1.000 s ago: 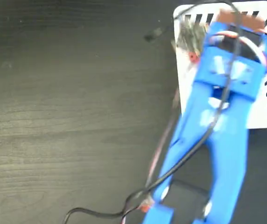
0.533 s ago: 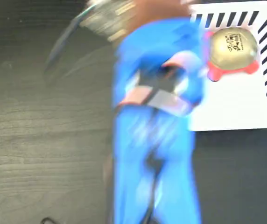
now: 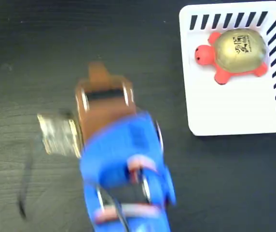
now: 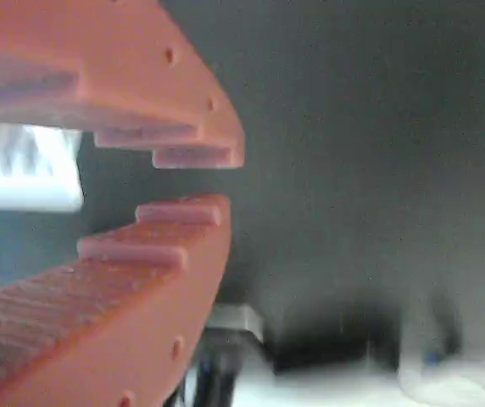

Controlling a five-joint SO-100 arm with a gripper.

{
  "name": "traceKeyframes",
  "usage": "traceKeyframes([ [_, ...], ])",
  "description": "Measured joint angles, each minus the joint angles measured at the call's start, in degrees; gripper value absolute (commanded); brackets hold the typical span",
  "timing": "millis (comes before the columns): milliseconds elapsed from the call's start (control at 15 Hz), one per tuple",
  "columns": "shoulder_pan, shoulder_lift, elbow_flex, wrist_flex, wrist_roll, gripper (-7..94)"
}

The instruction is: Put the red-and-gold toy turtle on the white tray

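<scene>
The red-and-gold toy turtle lies on the white tray, in the upper part of it, near the black stripes along the top edge and the right edge. Its red head points to the left in the fixed view, and the gold shell with the dark logo faces up. The tray sits at the upper right of the dark bench, and its right side runs out of the picture.

The end effector is well apart from the turtle. In the fixed view it is to the left of the tray and lower, over the bare bench, and there is open dark wood between it and the tray. The blue arm comes up from the bottom edge and carries the brown-orange end part, which is blurred here. Nothing is between the turtle and the end effector, and they do not touch.

In the wrist view the end effector shows two orange toothed fingers with a small gap between their tips. The jaws are slightly apart and they hold nothing. Behind them the dark bench is seen, with a grey-and-black object and a pale blurred patch along the bottom edge, and a white blurred shape at the left edge, which I cannot identify.
</scene>
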Motion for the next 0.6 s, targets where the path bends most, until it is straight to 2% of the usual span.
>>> traceKeyframes([
  [333, 2.5, 23.9, 19.2, 9.1, -0.6, 0],
  [600, 2.2, 32.1, 24.7, 15.5, -0.2, 0],
])
